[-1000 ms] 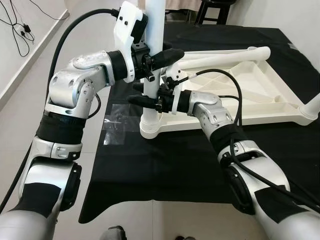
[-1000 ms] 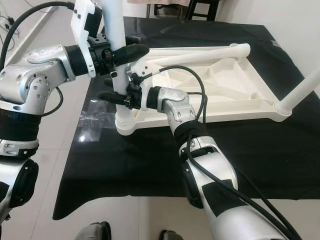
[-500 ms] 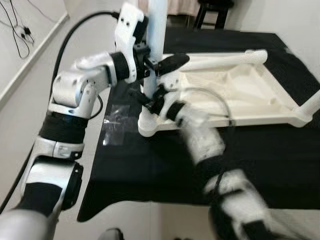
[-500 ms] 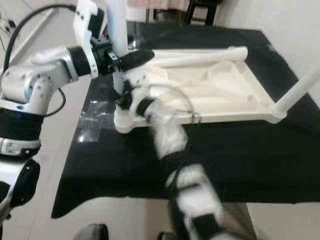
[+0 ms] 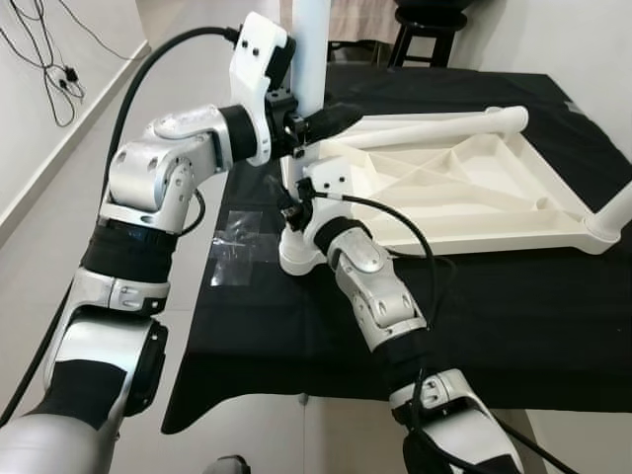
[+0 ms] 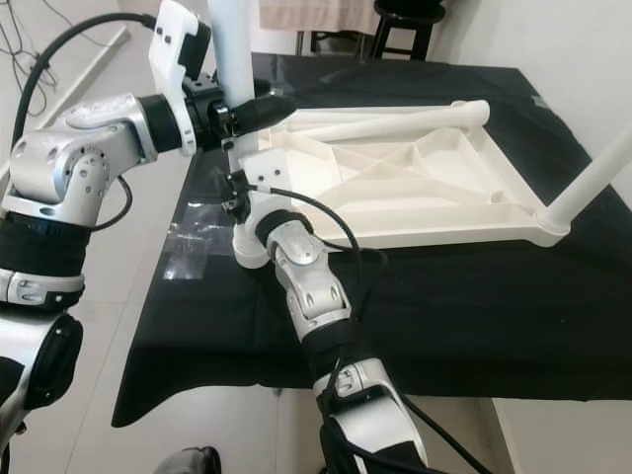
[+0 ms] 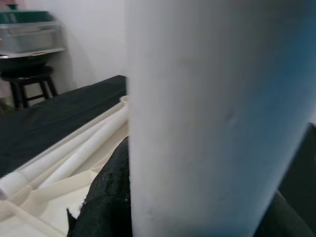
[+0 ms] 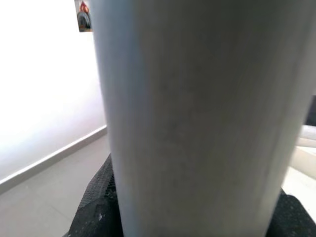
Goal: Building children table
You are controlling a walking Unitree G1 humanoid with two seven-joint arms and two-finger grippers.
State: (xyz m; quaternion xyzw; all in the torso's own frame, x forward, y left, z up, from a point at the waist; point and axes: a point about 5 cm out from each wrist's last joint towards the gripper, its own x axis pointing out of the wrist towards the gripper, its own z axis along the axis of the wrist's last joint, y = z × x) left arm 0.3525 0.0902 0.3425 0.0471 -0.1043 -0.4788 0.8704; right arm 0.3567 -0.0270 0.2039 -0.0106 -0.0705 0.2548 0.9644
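Our left claw [image 5: 314, 123] is clamped on the upright white leg [image 5: 310, 49] at the tabletop's [image 5: 454, 193] near-left corner, the right claw [image 5: 292, 209] gripping it lower (seemingly mid-fitting). One leg [image 5: 614, 207] stands at the far right; another [image 5: 434, 122] lies loose, unfitted.

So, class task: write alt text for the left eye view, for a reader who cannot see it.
Both grippers, left gripper above right gripper, hold an upright white table leg at the corner of an upturned white tabletop lying on a black cloth.
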